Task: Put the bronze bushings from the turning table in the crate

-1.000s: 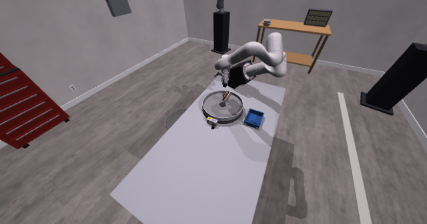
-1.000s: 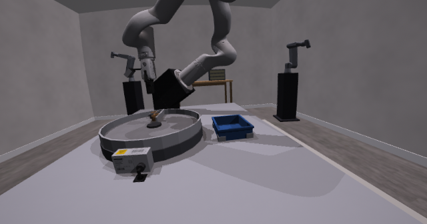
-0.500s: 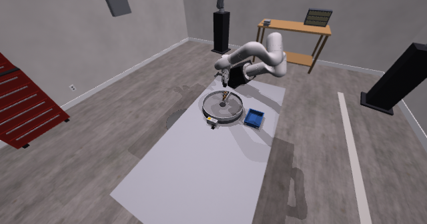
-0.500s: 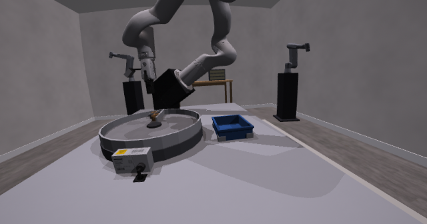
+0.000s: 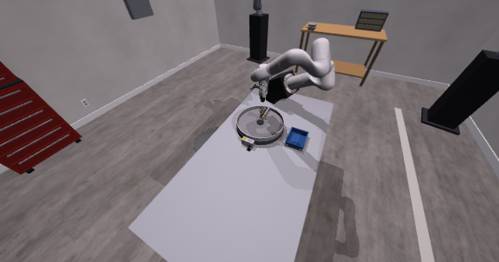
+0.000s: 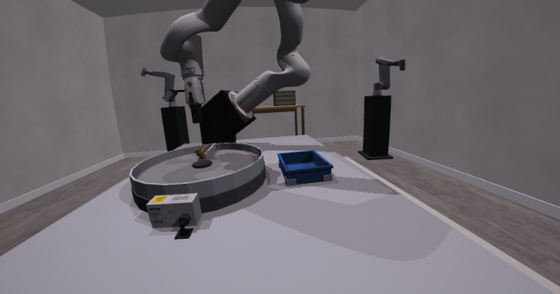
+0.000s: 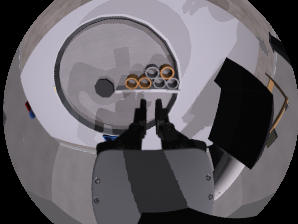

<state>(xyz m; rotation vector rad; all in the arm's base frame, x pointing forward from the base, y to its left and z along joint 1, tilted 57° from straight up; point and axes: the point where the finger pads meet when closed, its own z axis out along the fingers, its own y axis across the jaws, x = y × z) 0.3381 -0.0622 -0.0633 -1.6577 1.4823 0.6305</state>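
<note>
The round grey turning table [image 5: 260,123] sits on the white table top; it also shows in the exterior view [image 6: 199,171] and the wrist view [image 7: 113,83]. A cluster of small bushings [image 7: 153,79] lies on it beside a divider bar, behind the dark hub [image 7: 104,87]. Bronze ones [image 7: 137,83] [image 7: 166,71] lie among steel ones [image 7: 160,83]. The cluster shows only as a small bronze spot in the top and exterior views [image 5: 264,111] [image 6: 202,151]. My gripper [image 7: 150,106] [image 6: 197,116] hangs well above the cluster, its fingers a narrow gap apart with nothing between them. The blue crate [image 5: 297,137] [image 6: 305,166] stands right of the turning table and looks empty.
A small grey control box [image 6: 173,209] with a yellow label sits against the turning table's front rim. The arm's black base [image 6: 223,116] stands behind the table. A wooden shelf [image 5: 343,49], black pedestals and a red tool cabinet [image 5: 27,122] stand around the room.
</note>
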